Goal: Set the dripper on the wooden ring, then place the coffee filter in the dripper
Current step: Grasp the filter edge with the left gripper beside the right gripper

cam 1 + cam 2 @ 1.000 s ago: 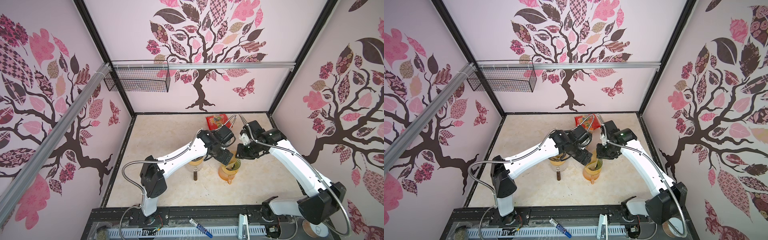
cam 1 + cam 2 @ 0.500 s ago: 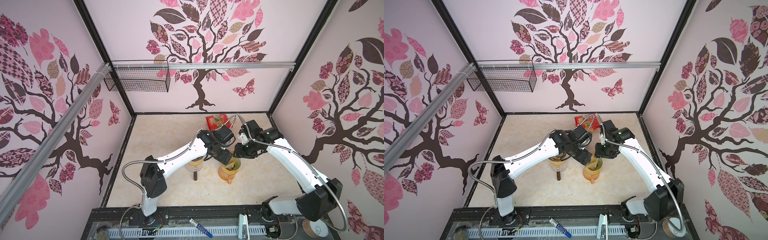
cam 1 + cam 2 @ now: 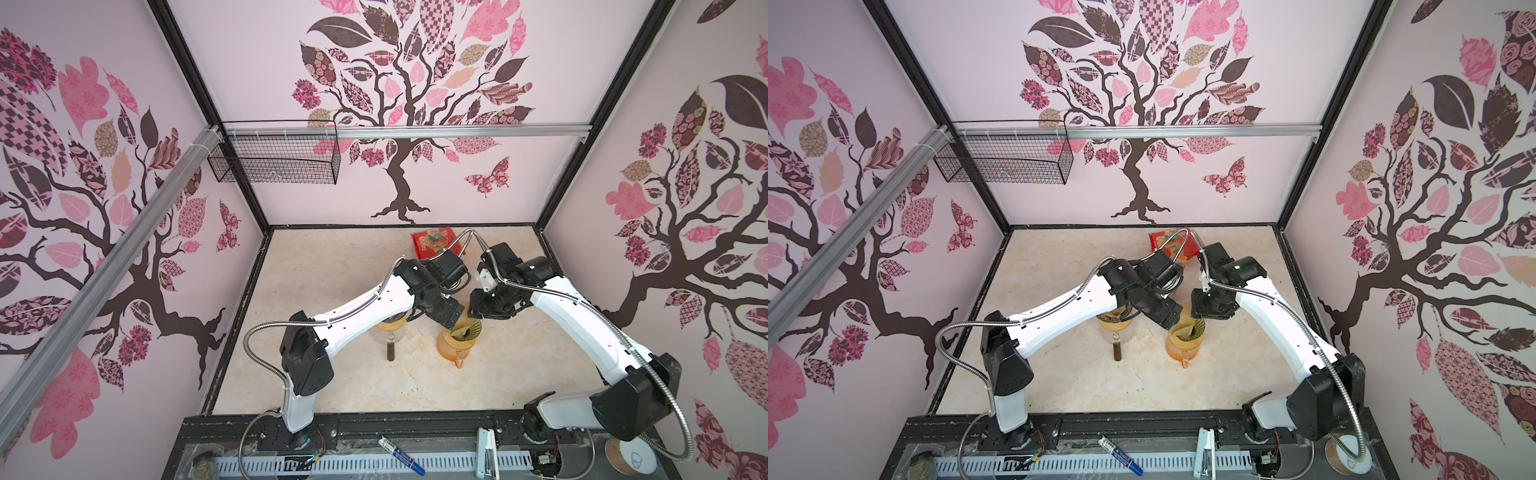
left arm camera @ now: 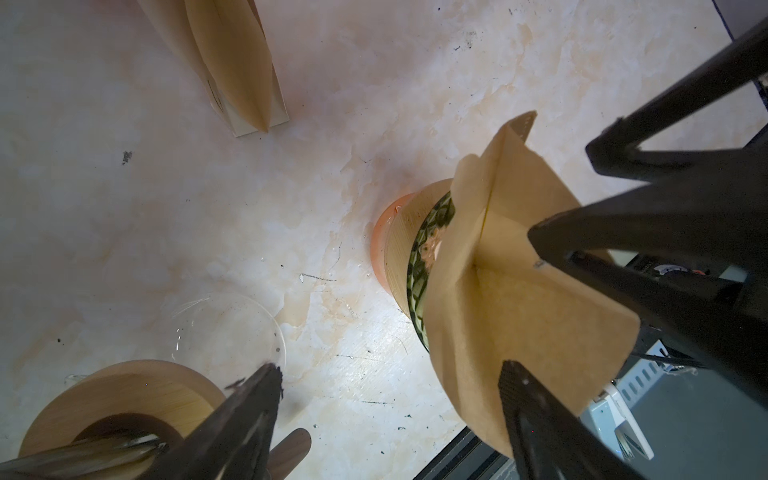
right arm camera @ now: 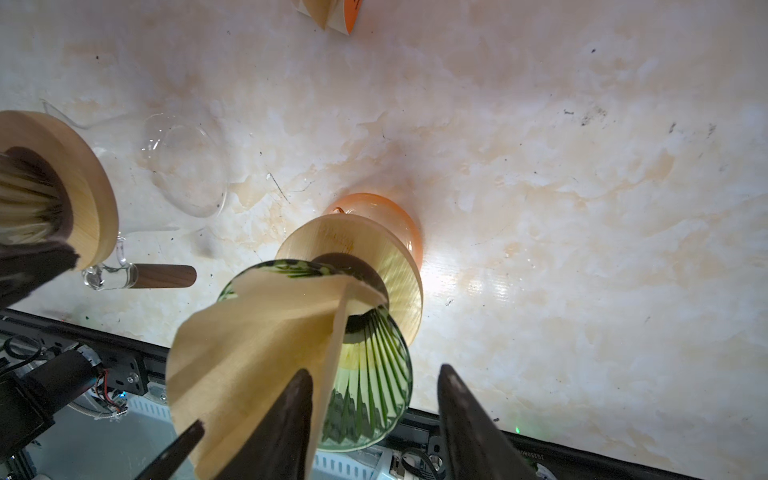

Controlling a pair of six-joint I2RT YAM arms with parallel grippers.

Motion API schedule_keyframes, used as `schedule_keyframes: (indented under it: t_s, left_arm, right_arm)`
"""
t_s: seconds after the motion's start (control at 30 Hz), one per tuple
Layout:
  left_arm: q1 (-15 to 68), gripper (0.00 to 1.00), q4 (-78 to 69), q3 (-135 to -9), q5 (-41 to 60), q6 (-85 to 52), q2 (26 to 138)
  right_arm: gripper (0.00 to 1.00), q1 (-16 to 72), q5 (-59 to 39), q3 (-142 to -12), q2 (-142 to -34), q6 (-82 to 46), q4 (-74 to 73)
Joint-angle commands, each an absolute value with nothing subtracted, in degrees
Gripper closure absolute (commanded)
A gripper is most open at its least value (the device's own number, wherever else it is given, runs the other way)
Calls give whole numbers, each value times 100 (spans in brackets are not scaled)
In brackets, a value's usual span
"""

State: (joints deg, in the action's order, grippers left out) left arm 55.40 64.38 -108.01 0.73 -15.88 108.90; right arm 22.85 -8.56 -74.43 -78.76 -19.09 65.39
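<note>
1. Coffee filter [image 5: 257,353]: a brown paper cone, tip down in the mouth of the dripper [image 5: 365,399]. Its upper part stuck out and leaned to one side with uneven folds, not seated against the ribbed green glass.
2. Handling, judged: the paper looked very light and limp, quick to crease and liable to spring back out of the cone. Best taken by the top edge near the seam, or pressed gently from inside against the wall.
3. The dripper sat on a wooden collar [image 5: 390,266] atop an orange carafe [image 5: 399,220], about mid-table and slightly right. The glass stack looked top-heavy and breakable, so sideways pushes seemed risky.
4. Right gripper [image 5: 376,372]: jaws apart above the dripper's rim, one finger against the paper, nothing clamped between them.
5. Left gripper [image 4: 390,368]: jaws wide apart, one finger beside the filter's outer face. Contact could not be told; no grip.
6. A clear carafe [image 3: 388,336] stood just left of the orange one, and a red packet [image 3: 432,243] lay at the far side.
</note>
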Motion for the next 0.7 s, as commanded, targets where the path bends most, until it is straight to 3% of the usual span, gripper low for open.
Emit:
schedule_keyframes:
  t_s: [0.0, 0.67]
  left_arm:
    - [5510, 15, 6515, -11074, 16, -1573, 10968]
    - [5503, 16, 6612, -11074, -144, -1487, 11171]
  right_arm:
    - [50, 2303, -741, -7394, -7737, -1836, 6626]
    - [52, 2299, -705, -6958, -7505, -1940, 6405]
